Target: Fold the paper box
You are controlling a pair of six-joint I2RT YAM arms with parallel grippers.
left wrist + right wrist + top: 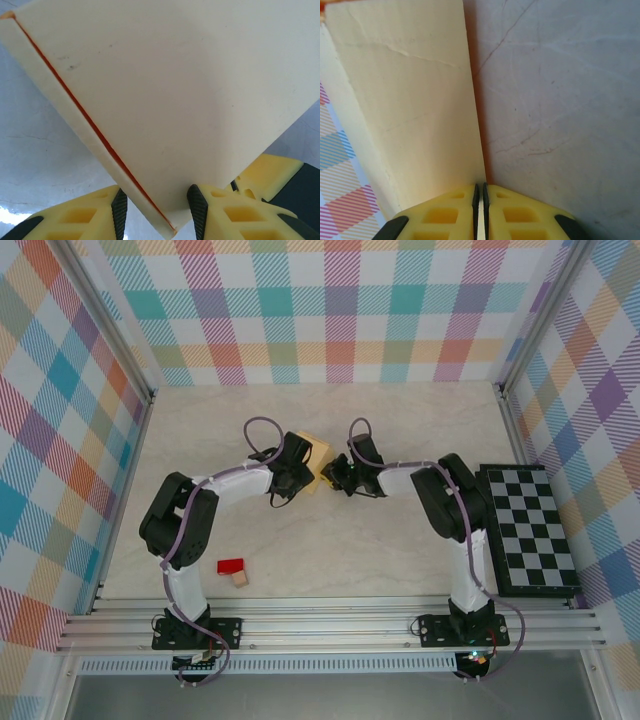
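The paper box (pixel 320 454), pale yellow card, sits at the middle of the table (pixel 420 425), tilted and partly raised, directly between the two pincers. Seen from above, it lies just to the right of the left gripper (pixel 291 480) and just to the left of the right gripper (pixel 338 476). Neither arm is clearly the nearer, as both are at the box.

In the left wrist view, one corner of the box (pixel 180 100) points down between the pads of the left gripper (pixel 159 212). An orange seam runs diagonally from the upper left into that corner. The jaws stand part-way open around the corner, and the right-hand pad (pixel 198 210) appears to touch the card. Whether the corner is truly clamped cannot be told.

In the right wrist view, a flat panel of the box (pixel 410 100) stretches lengthwise straight away from the right gripper (pixel 480 192). Its fingers are all but closed, pinching the panel's thin edge. The box's overall long axis cannot be read from above.

The coming fold probably turns on this pinched panel swinging about its crease while the left gripper opens at the corner.

A red block (pixel 231 565) and a wooden cube (pixel 239 580) lie side by side, near the left arm's base, and a checkerboard (pixel 528 530) lies at the right.
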